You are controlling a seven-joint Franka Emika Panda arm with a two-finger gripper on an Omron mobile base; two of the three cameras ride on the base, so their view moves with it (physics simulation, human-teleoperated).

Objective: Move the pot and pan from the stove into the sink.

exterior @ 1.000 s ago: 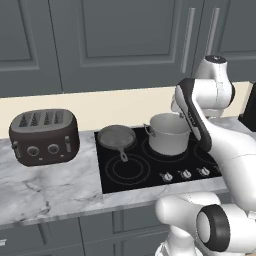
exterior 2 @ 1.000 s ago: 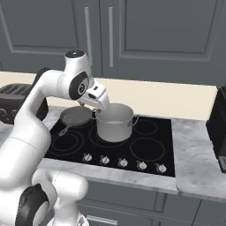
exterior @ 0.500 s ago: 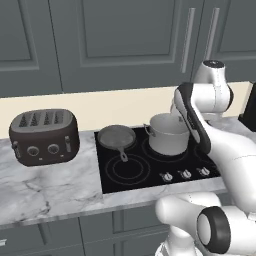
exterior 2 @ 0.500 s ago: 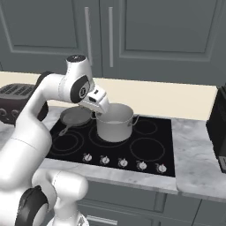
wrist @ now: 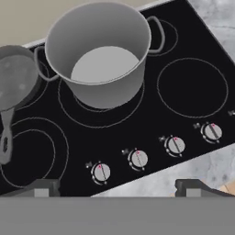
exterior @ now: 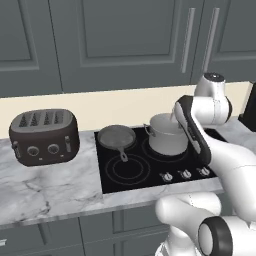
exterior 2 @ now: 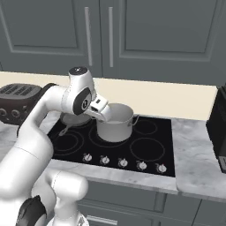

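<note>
The pot (wrist: 98,50) stands upright on the middle burner ring of the stove (wrist: 183,82), its two loop handles out to the sides and its inside bare. In the left base view the pot (exterior: 166,135) is partly covered by the arm; in the right base view the pot (exterior 2: 115,124) sits just behind the wrist. The pan (wrist: 13,82) lies just beside it on the neighbouring rear burner, its rim near the pot's handle but whether they touch cannot be told; its short handle points toward the front of the cooktop. The pan (exterior: 117,137) shows plainly in the left base view, while the arm hides most of the pan (exterior 2: 73,119) in the right base view.

The gripper (wrist: 117,188) hovers above the front edge of the stove over the row of knobs (wrist: 137,159), jaws wide apart and holding nothing, clear of both vessels.

A dark toaster (exterior: 44,136) sits on the marble counter (exterior: 45,190) well to the left of the stove, and grey cabinets (exterior: 115,45) hang above
</note>
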